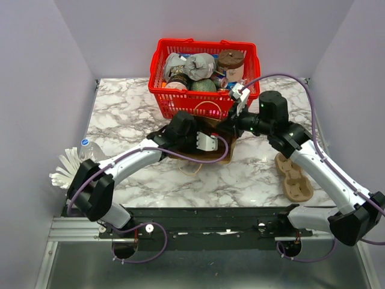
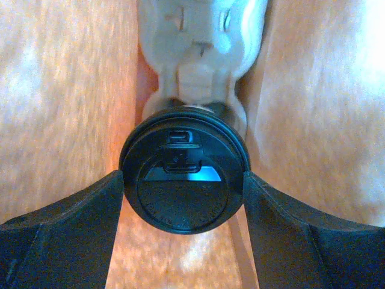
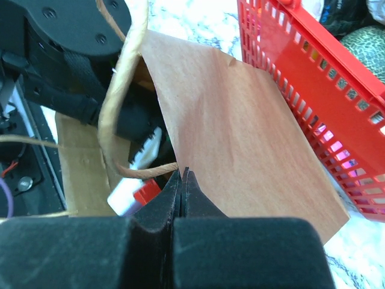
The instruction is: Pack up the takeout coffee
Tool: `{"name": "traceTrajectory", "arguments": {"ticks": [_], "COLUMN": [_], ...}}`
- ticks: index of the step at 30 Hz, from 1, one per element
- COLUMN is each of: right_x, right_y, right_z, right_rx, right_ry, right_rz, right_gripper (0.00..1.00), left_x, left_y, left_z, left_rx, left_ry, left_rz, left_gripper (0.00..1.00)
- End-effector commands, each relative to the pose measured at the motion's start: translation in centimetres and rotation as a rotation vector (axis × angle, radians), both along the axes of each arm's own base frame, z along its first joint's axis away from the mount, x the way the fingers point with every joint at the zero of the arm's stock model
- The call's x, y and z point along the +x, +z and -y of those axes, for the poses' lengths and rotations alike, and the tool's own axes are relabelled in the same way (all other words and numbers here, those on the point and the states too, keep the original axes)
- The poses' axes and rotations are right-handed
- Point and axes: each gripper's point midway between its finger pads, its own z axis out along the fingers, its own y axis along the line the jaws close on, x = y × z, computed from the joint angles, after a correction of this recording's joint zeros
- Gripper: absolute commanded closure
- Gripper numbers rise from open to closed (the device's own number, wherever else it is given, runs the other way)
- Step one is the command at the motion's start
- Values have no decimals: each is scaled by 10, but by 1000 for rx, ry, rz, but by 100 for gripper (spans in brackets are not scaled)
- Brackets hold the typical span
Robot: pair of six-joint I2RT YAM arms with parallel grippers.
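Left gripper (image 2: pixel 183 180) clasps takeout coffee (image 2: pixel 180 201) inside narrow bag (image 2: pixel 60 102); right gripper (image 3: pixel 181 178) pinches its rim.

Glossy black plastic lid of the takeout coffee (image 2: pixel 183 180), matt brown paper bag (image 3: pixel 240 132), red plastic basket (image 1: pixel 192 96).

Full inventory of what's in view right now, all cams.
table: 1, white marble pattern, under everything
basket: 1, red, far side of table, full of mixed items
tub: 1, brown lid, basket's right rear
paper bag: 1, brown, centre, just in front of the basket
coffee cup: 1, black lid showing, inside the paper bag
water bottle: 1, clear with blue cap, table's left edge
fringed item: 1, white, left edge by the water bottle
cup carrier: 1, tan, right side of table
left claw: 1, black, in the bag, closed on the cup's lid
right claw: 1, black, shut on the bag's rim by its handle
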Motion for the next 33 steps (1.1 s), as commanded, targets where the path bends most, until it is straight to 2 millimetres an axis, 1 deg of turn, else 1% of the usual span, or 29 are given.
{"name": "traceTrajectory", "arguments": {"ticks": [1, 2, 4, 7, 13, 16, 22, 23, 24, 28, 30, 33], "right_x": [-18, -18, -15, -13, -6, -2, 1, 1, 4, 8, 8, 9], "right_y": [31, 29, 31, 31, 30, 26, 20, 18, 19, 14, 11, 9], "right_z": [-4, -3, -3, -2, -2, 0, 5, 5, 7, 13, 17, 18], "right_rx": [50, 43, 41, 33, 23, 15, 4, 1, 3, -10, -21, -32], "right_ry": [96, 94, 91, 89, 76, 66, 59, 59, 47, 23, 14, 10], "right_rz": [6, -5, -10, -27, -39, -58, -101, -115, -119, -164, -182, -197], "right_gripper": [100, 100, 100, 100, 100, 100, 100, 100, 100, 100, 100, 100], "left_x": [-27, -28, -31, -32, -35, -36, -33, -35, -34, -40, -38, -35], "left_y": [-19, -17, -8, -4, -9, -11, 1, 0, 5, 11, 15, 20], "left_z": [-34, -34, -32, -31, -30, -27, -16, -16, -12, -4, -1, 2], "left_rx": [-1, -11, -43, -65, -59, -55, -107, -108, -126, -169, -189, -211], "left_ry": [81, 86, 92, 96, 82, 68, 55, 57, 58, 48, 47, 51], "left_rz": [-154, -160, -165, -168, -186, -197, -198, -212, -215, -266, -265, -252], "left_gripper": [25, 2, 2, 2, 2, 2, 2, 1, 2, 2, 2, 3]}}
